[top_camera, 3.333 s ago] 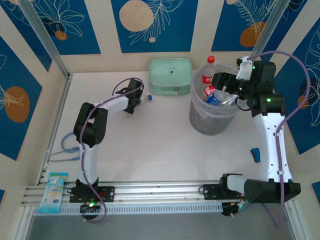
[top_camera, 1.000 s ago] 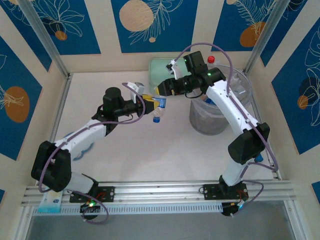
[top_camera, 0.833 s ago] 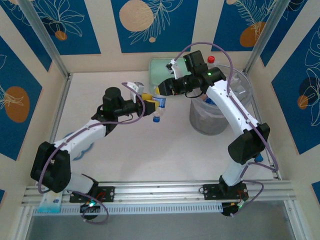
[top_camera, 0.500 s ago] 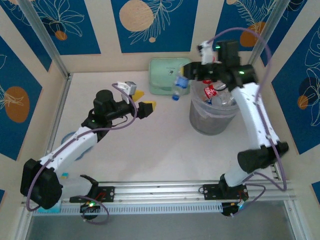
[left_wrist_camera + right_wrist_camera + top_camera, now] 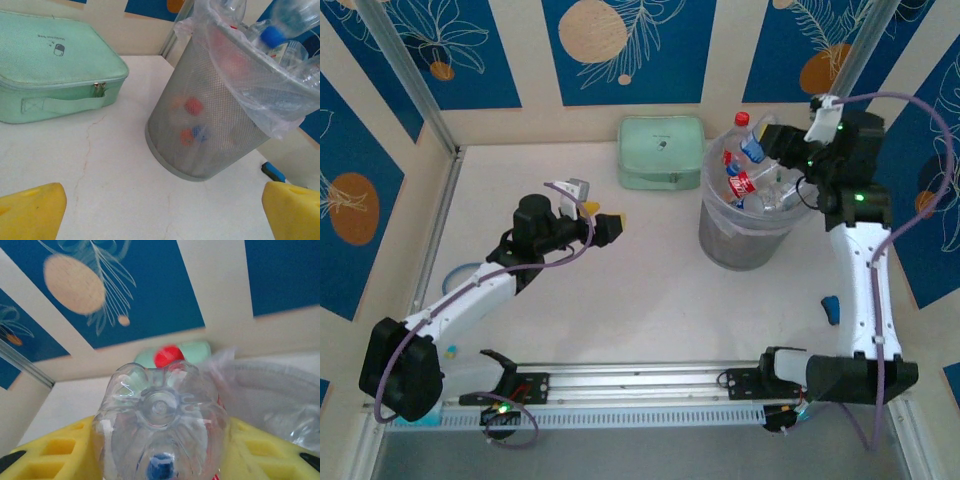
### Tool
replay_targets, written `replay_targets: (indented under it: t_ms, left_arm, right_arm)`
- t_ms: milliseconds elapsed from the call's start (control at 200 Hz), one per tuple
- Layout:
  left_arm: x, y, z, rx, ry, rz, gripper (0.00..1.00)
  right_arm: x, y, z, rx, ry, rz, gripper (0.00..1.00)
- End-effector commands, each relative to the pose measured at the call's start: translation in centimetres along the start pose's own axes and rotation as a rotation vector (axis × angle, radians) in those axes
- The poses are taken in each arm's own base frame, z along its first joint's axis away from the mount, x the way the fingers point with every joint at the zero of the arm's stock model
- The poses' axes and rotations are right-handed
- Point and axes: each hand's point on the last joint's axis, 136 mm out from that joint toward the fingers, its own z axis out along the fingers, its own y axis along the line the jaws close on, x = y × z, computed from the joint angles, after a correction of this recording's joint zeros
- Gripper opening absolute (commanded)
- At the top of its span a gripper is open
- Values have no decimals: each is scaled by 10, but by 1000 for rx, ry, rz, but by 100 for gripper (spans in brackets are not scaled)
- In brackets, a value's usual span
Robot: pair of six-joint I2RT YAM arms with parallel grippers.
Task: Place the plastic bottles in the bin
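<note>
The left gripper (image 5: 604,218) hangs over the table (image 5: 620,300), well to the left of the bin (image 5: 725,240). Its blocky yellow fingers (image 5: 31,212) are spread wide with nothing between them. The tabletop is matt white, and the left wrist view shows thin hairline cracks in it. A small blue object (image 5: 831,310) lies on the table on the near right of the bin.

The bin is a round, tapered basket of fine grey wire mesh, lined with a crinkled clear plastic bag folded out over the rim. Red, orange and blue spots show blurred through the mesh. The plastic bottles (image 5: 738,185) lie heaped inside up to the rim, clear and glossy, and one has a red label.

Over the bin's far right rim, the right gripper (image 5: 765,140) has its ribbed yellow fingers (image 5: 55,450) closed partway on a blue-capped bottle (image 5: 160,410). The bottle's lobed, petal-shaped base faces the wrist camera, and the cap shows through the clear body.

A mint-green case (image 5: 661,152) sits just beside the bin's far left, with a strip of table between them. It is a rounded rectangle of woven fabric with a zip and a strap handle.
</note>
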Motion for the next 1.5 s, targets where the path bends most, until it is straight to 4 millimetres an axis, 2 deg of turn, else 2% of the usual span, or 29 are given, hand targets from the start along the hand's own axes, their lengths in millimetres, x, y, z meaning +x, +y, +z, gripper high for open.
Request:
replay_targets:
  t_ms: [0,110,180,225,335,390,525,640,715,831,941,1031,1076,1166,1241,1366,1491]
  left_arm:
    - [-2,1,1,-7,-17,-8,99]
    - [0,3,-3,-25,-13,1,99]
    - [0,4,-4,-34,-12,1,99]
    - [0,4,-4,-34,-10,0,98]
    - [-1,4,-3,-35,-3,-1,98]
    - [-1,3,-2,-32,-5,0,98]
    - [-1,4,1,-26,-7,-4,98]
    - [0,4,4,-13,-5,-15,98]
    - [1,3,5,-11,-2,-19,97]
    - [1,4,2,-24,0,-16,97]
    - [3,7,-2,-45,3,-10,98]
    - [4,7,-4,-52,14,-11,98]
    - [3,5,-4,-50,19,-8,98]
    - [0,4,-7,-55,16,4,97]
    - [-3,4,-7,-56,6,7,98]
    - [-6,1,-5,-39,-6,-4,98]
    - [-5,2,-3,-35,-3,-10,98]
  right_arm:
    - [0,6,10,-65,-55,54,13]
    - [24,3,24,-70,16,92,15]
    - [39,6,29,-63,68,86,22]
    - [42,9,26,-57,83,78,35]
    - [27,15,6,-22,76,51,86]
    - [17,15,-6,20,73,28,100]
    - [0,1,-22,152,71,-29,99]
    - [2,-3,-10,169,109,-43,79]
    - [14,2,7,154,171,-56,65]
    - [44,9,36,158,268,-105,47]
    - [77,3,58,160,341,-69,43]
    - [83,4,61,152,348,-57,41]
    - [74,6,56,157,325,-69,41]
    - [42,7,37,178,232,-92,42]
    - [16,-3,18,209,154,-82,52]
    - [-12,-42,-13,344,77,-36,79]
    - [-17,-95,-36,486,53,48,94]
